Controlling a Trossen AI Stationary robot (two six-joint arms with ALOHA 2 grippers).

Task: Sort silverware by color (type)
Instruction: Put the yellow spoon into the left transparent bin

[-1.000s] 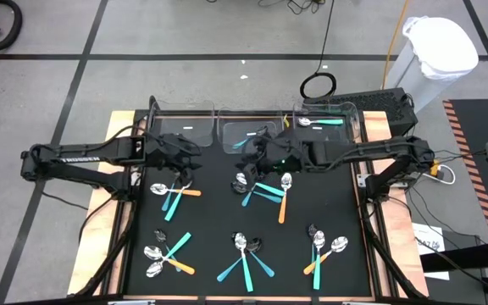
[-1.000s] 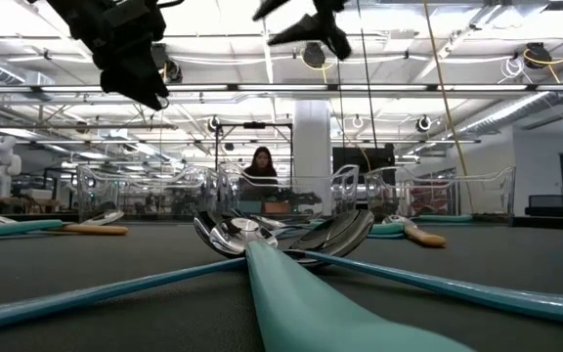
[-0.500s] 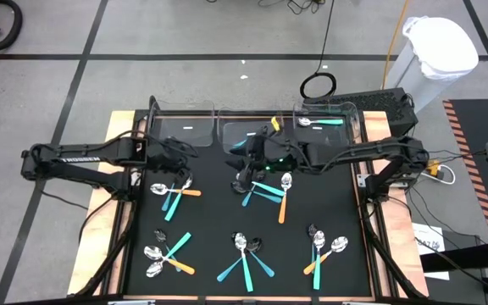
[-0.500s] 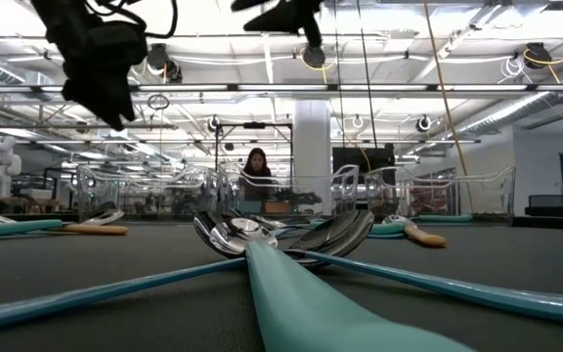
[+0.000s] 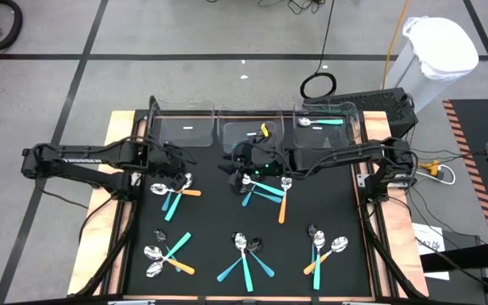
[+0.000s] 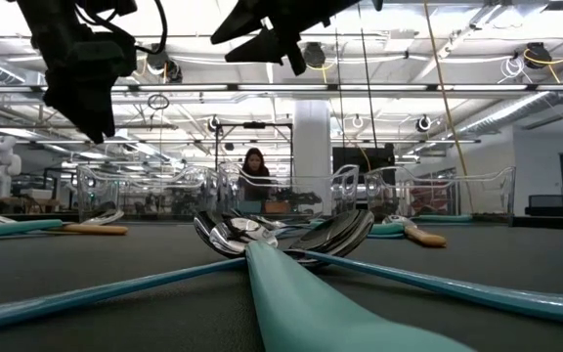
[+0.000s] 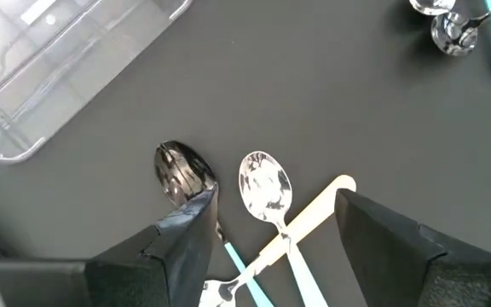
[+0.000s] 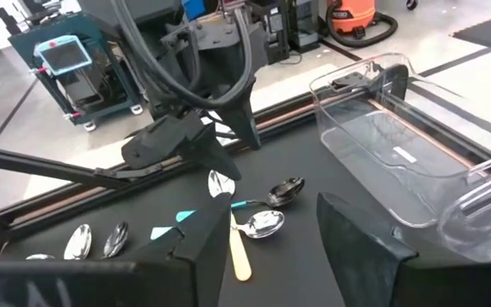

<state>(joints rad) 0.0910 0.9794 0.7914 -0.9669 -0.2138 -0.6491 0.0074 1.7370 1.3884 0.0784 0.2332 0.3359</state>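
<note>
Small spoons with orange or teal handles lie in several clusters on the black mat (image 5: 219,220). My left gripper (image 5: 179,161) (image 7: 275,200) hangs open above the far-left cluster (image 5: 174,191); a dark-bowled spoon (image 7: 181,170) and a silver spoon with a pale orange handle (image 7: 267,186) lie below its fingers. My right gripper (image 5: 230,167) (image 8: 271,205) is open and empty, raised beside the middle cluster (image 5: 265,188) and facing the left arm. The middle bin (image 5: 248,134) and the right bin (image 5: 324,123) hold spoons.
Three clear bins stand along the mat's far edge; the left one (image 5: 183,127) (image 7: 58,68) is close to my left gripper. More spoon clusters lie near the front edge (image 5: 166,254) (image 5: 246,254) (image 5: 324,247). A person shows in the room behind (image 6: 256,164).
My right gripper has moved from beside the middle bin toward the table's left and slightly near, ending closer to my left gripper. My left gripper has drifted a little toward the near-left, over the far-left cluster. No spoon has moved.
</note>
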